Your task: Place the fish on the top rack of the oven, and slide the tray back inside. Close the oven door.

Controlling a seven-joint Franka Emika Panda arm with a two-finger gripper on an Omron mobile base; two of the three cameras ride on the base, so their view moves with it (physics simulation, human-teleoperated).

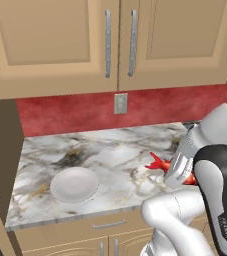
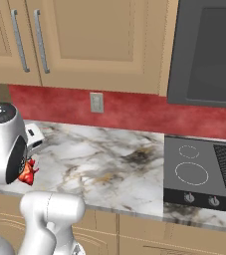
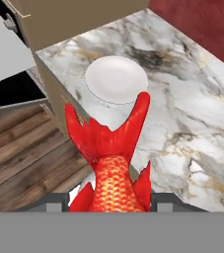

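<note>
The red-orange fish [image 3: 114,168] sits between my gripper's [image 3: 112,201] fingers, tail pointing away from the hand, so the gripper is shut on it. From the base views the fish [image 1: 158,163] [image 2: 28,173] peeks out beside the white hand, over the front part of the marble counter [image 1: 110,150]. In the hand view's upper left corner lies the light grey tray [image 3: 2,52], pulled out above the black oven door [image 3: 12,91], beyond the counter's end.
A round white plate [image 1: 75,184] [image 3: 116,79] lies on the counter's left part. Tan wall cabinets [image 1: 85,40] hang above. To the right are a black cooktop [image 2: 204,172] and a dark appliance [image 2: 209,50] above it. Wood floor [image 3: 19,148] shows below the counter edge.
</note>
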